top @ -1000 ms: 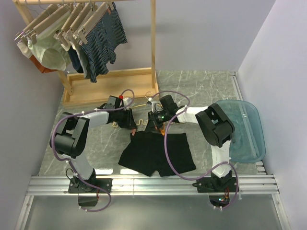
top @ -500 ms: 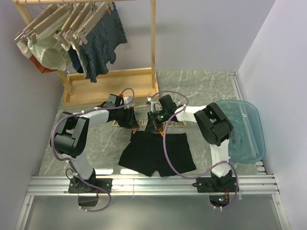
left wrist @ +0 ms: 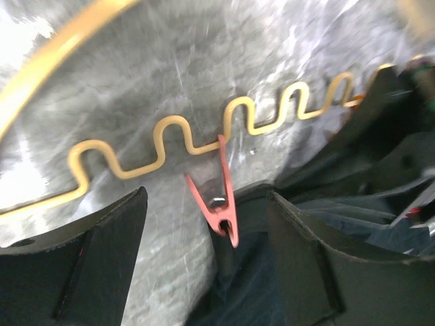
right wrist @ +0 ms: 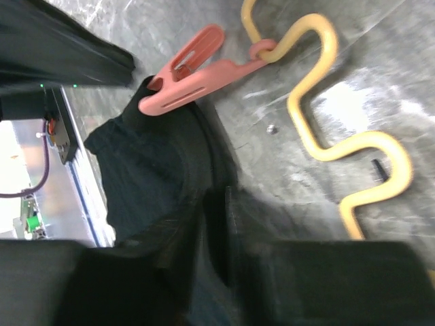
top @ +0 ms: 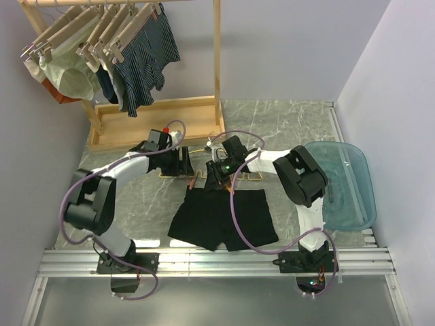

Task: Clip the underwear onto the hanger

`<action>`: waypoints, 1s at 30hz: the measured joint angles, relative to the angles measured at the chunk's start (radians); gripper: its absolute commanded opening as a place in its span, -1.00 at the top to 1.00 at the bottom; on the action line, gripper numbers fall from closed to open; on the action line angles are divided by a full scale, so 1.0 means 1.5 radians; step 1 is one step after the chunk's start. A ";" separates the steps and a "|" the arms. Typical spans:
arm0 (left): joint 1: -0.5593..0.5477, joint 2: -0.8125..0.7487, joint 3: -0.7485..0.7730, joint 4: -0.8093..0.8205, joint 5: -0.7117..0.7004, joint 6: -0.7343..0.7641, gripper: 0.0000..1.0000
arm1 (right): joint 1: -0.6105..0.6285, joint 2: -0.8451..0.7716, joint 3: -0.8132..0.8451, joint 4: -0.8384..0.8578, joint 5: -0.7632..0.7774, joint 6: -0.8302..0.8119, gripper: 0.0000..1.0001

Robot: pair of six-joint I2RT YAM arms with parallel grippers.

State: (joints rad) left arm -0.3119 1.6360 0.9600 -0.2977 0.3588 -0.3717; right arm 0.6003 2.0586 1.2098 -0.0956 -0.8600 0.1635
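A grey marble table point(top: 292, 129) carries the work, with a wooden rack point(top: 217, 54) far beyond both arms. The yellow hanger point(left wrist: 163, 129) lies flat, its wavy bar just ahead of the left gripper point(left wrist: 207, 210), whose fingers stand wide apart either side of the red clip point(left wrist: 221, 200). The clip's tip rests on a corner of the underwear point(top: 221, 217). Whether it bites the cloth cannot be told. The right gripper point(right wrist: 207, 244) looks pinched narrow on a fold of waistband, with the clip ahead and to its left. The task seems to be early: one corner is at its clip and the other corner is unclipped. The underwear is plain black, soft and rumpled at the waistband, and it spreads flat behind the grippers.
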 measured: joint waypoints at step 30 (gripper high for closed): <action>-0.319 0.122 0.299 -0.139 -0.314 -0.108 -0.32 | -0.273 -0.349 -0.108 -0.417 0.284 -0.195 0.09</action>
State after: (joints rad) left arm -0.7906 1.8191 1.4090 -0.5068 -0.1120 -0.5331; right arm 0.1902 1.5352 1.0477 -0.7212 -0.4335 -0.1295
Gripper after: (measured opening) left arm 0.667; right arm 0.452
